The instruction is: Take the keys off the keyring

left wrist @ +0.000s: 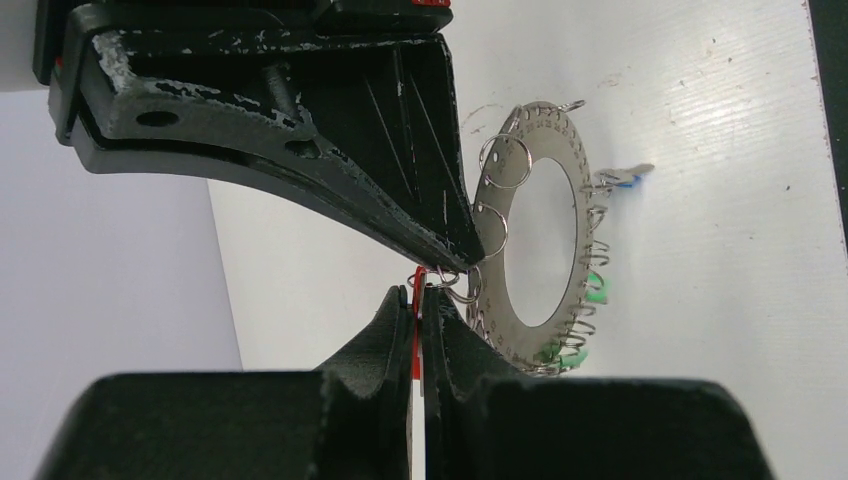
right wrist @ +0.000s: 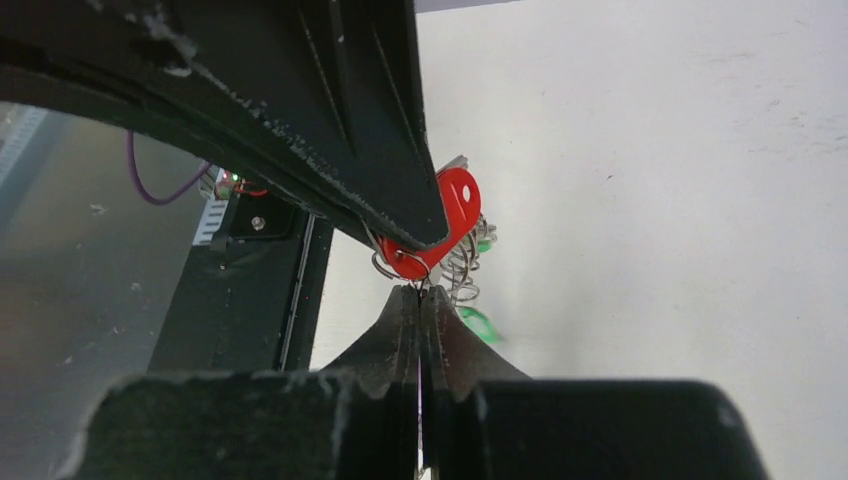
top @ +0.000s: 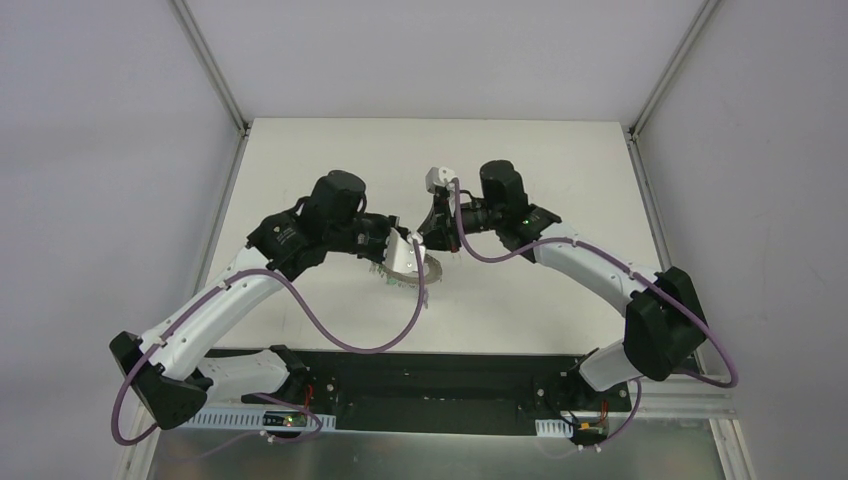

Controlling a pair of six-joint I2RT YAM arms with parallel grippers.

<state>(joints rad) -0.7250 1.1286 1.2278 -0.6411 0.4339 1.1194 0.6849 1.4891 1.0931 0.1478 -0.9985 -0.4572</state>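
Note:
The keyring [left wrist: 575, 200] is a flat grey ring with small wire loops round its rim, held edge-up high above the table between both grippers [top: 410, 268]. My left gripper [left wrist: 420, 292] is shut on the red key [left wrist: 418, 310], which shows edge-on between its pads. My right gripper [right wrist: 420, 290] is shut on the small wire loop under the red key's head [right wrist: 458, 200]. A blue key [left wrist: 626, 181] and two green keys [left wrist: 597, 288] [left wrist: 562, 354] hang from the far rim. In the top view the left gripper [top: 398, 252] and right gripper [top: 436, 240] meet over the table's middle.
The white table [top: 560, 180] has raised rails along its left and right sides. A black strip [top: 440, 375] with the arm bases runs along the near edge. The right gripper's finger [left wrist: 400, 200] crosses the left wrist view close to the keyring.

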